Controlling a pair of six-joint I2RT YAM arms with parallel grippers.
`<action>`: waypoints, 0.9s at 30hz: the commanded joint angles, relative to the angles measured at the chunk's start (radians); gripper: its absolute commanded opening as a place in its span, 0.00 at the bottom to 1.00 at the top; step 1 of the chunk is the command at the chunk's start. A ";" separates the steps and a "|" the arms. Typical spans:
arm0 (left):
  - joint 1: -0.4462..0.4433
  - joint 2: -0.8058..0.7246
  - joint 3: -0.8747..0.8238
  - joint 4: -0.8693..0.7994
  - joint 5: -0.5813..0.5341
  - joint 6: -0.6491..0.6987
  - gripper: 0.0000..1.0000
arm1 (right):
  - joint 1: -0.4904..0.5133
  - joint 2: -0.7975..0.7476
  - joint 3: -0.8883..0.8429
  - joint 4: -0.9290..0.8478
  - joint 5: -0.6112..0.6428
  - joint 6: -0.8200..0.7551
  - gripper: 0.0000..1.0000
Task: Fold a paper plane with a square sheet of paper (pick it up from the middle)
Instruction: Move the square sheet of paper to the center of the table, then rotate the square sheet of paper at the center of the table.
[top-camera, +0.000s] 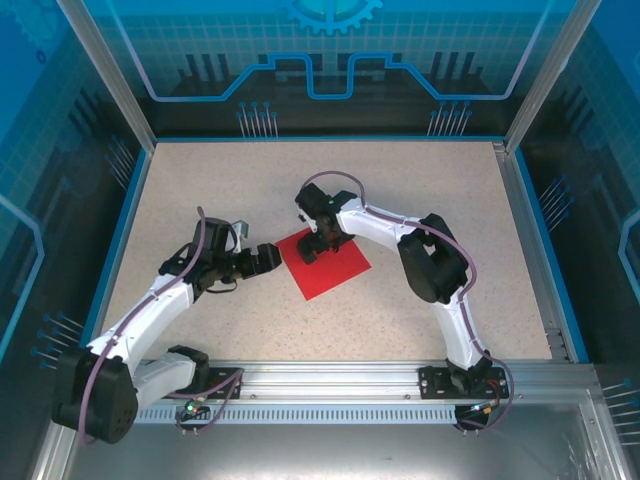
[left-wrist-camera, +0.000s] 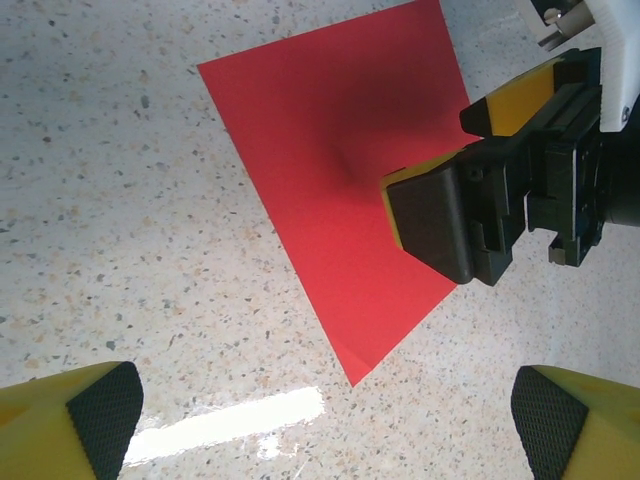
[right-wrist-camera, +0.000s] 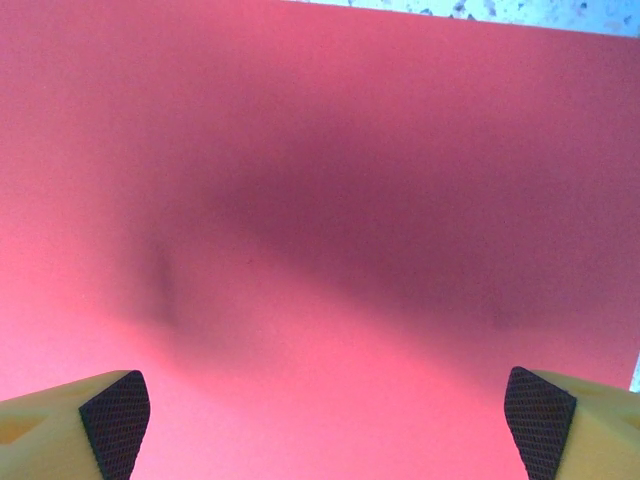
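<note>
The right gripper (right-wrist-camera: 325, 420) hung wide open and empty over the middle of the flat square sheet of paper (top-camera: 338, 274) — pick-up likely called for a downward pinch next — while the left gripper (left-wrist-camera: 325, 412) gaped empty too.

No text, label, brand or number could be read anywhere. The translucent blue back wall panel (top-camera: 330, 70) beyond the worktop's far edge carried only printed line graphics and a light-blue gear emblem (top-camera: 330, 12), without letters.

White arms (top-camera: 140, 315), black joints, purple cables (top-camera: 335, 175) (yellow jaws, black pads (right-wrist-camera: 115, 425)).
</note>
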 joint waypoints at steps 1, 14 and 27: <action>0.007 -0.015 -0.019 -0.032 -0.023 -0.014 0.99 | -0.013 0.021 -0.018 0.028 -0.003 -0.023 0.96; 0.007 -0.024 -0.040 -0.040 -0.026 -0.006 0.99 | -0.028 0.061 -0.075 0.052 -0.009 0.095 0.96; 0.013 -0.015 -0.060 -0.011 -0.017 -0.002 0.99 | -0.046 0.037 -0.147 -0.093 0.109 0.489 0.96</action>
